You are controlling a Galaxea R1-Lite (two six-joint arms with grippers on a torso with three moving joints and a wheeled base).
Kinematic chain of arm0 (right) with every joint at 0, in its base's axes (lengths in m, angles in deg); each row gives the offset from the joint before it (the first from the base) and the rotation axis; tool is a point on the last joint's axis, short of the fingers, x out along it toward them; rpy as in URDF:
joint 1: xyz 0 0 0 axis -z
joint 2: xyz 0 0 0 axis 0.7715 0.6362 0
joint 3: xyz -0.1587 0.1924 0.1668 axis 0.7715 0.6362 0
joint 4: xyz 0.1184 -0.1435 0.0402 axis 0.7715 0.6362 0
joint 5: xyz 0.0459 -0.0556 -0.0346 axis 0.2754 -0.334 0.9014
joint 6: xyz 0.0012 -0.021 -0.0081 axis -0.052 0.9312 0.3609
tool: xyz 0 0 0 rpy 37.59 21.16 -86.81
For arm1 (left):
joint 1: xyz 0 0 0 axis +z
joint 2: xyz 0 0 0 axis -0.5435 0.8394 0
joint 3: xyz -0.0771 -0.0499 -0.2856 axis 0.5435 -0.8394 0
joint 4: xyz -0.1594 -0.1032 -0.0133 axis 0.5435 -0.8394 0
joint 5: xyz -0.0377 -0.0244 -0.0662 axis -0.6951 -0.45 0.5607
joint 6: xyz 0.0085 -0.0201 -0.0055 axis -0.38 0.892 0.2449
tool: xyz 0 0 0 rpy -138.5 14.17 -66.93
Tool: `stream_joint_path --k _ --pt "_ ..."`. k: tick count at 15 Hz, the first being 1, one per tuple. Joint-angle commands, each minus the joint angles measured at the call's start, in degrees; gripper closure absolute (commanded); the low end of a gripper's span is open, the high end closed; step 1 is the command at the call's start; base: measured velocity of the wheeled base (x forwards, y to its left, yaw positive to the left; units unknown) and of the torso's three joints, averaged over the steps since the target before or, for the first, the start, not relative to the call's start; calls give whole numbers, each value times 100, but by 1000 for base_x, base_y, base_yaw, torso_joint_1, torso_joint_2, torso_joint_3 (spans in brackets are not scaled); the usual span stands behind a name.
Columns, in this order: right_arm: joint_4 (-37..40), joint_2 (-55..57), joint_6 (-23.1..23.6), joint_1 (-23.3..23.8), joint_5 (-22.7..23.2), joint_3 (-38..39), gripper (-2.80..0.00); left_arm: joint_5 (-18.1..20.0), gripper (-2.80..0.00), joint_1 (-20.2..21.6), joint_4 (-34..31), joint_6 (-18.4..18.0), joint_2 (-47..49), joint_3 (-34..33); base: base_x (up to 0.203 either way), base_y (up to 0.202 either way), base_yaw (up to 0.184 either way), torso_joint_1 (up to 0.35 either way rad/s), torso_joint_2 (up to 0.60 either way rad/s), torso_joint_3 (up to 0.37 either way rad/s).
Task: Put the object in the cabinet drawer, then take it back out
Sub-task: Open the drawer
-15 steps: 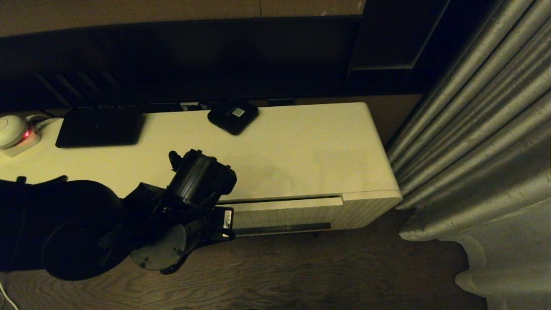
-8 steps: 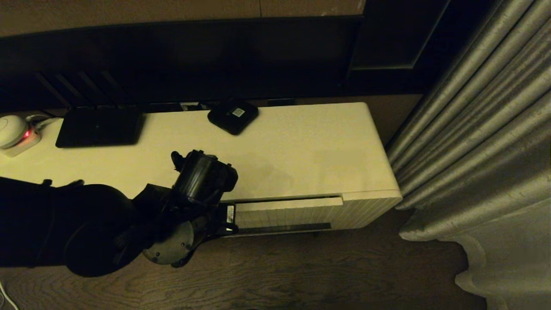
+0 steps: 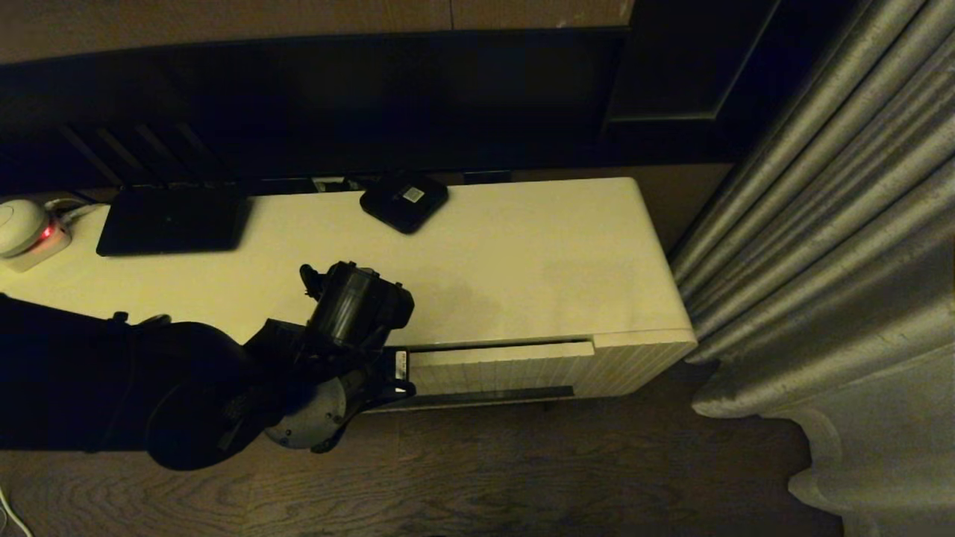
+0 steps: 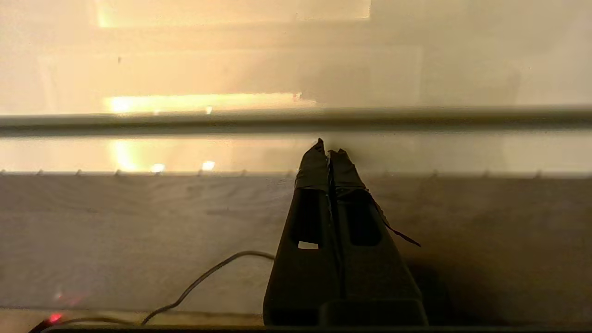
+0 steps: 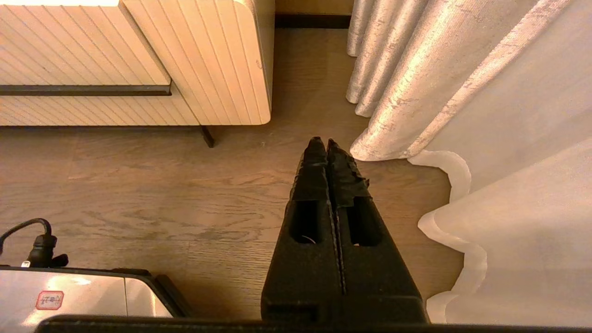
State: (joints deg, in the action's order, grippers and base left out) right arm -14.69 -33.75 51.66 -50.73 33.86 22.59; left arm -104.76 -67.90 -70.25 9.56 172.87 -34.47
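— What's nearest us?

— The right gripper (image 5: 326,144), its fingers pressed together on nothing, held high and well back, pointing toward the wooden floor (image 3: 559,470), near the hem of the grey curtain (image 3: 821,224) and off the cabinet's right end.

— And the left one?

— The left gripper (image 4: 328,150) is at the front of the cabinet drawer (image 3: 500,369), near its left end. Its fingers are also closed flat against each other and hold nothing, with the tips level with the drawer's upper edge.

— Is the drawer open?

— Barely. The ribbed front stands a sliver proud of the cabinet, with a narrow dark gap along its top.

— The umbrella?

— Not visible from here, so I cannot tell where it lies.

— Further back?

— On the cream cabinet top (image 3: 522,261), along the back edge: a flat black router (image 3: 171,221) toward the left, a small black box (image 3: 404,201) near the middle, and a white device (image 3: 19,224) with a red light at the left edge.
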Motion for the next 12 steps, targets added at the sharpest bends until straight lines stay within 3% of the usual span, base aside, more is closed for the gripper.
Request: stream_joint_path --k 1,12 --pt "-4 6 0 -2 2 0 0 -20 0 29 248 10 107 -8 0 0 0 0 0 0" --pt "-4 6 0 -2 2 4 0 -12 0 43 419 12 78 6 0 0 0 0 0 0"
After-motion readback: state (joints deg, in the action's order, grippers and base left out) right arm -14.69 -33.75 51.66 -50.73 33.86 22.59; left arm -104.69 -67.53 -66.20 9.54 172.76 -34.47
